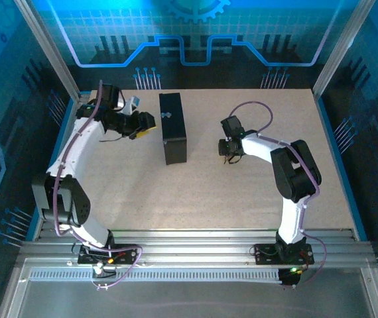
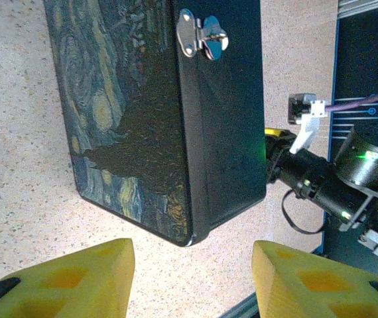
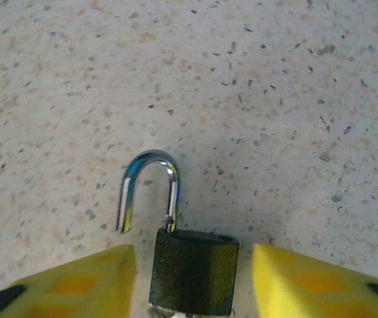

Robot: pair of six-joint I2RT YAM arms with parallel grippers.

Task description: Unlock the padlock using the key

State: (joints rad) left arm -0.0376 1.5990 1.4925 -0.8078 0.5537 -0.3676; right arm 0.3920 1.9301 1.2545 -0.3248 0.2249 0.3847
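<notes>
Two pincers spread: left pincer empty; padlock lies loose btwn right pincer tips, long axis fwd, shackle leading. Right arm nearer.

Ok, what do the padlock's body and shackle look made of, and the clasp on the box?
The padlock has a dark, matte, grainy body, probably coated or cast metal. Its shackle looks like polished steel, going by the mirror-like reflections. The clasp on the box is shiny, chrome-looking metal with visible rivets.
</notes>
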